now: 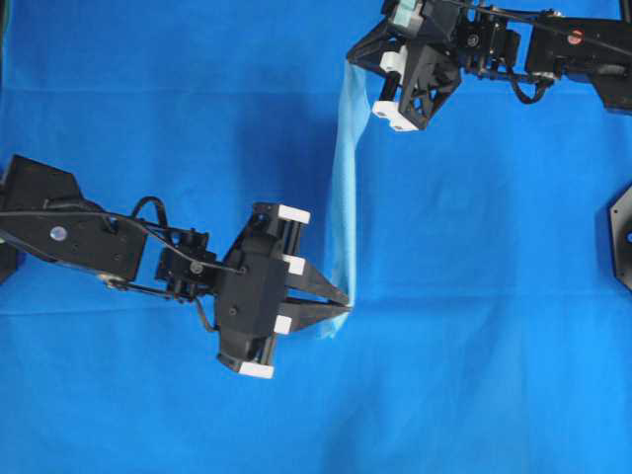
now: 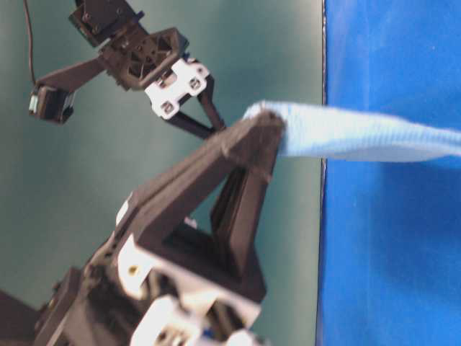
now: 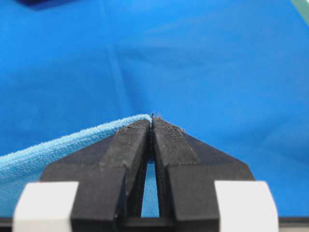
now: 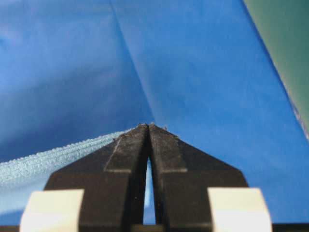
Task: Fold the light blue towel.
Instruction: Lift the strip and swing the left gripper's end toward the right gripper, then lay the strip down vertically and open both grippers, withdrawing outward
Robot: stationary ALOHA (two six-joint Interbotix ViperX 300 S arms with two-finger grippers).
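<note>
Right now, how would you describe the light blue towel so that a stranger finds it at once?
Find the dark blue table covering filling the overhead view. Above its middle, the light blue towel hangs as a narrow strip between the left gripper and the right gripper, both shut on it. Its paler colour sets it apart.

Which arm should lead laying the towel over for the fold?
Neither alone, probably. The left gripper and right gripper each pinch one end of the towel, which hangs stretched between them above the table cover. Moving them together looks safest.

Light blue towel (image 1: 342, 197) — lifted, stretched taut edge-on — above the table.
</note>
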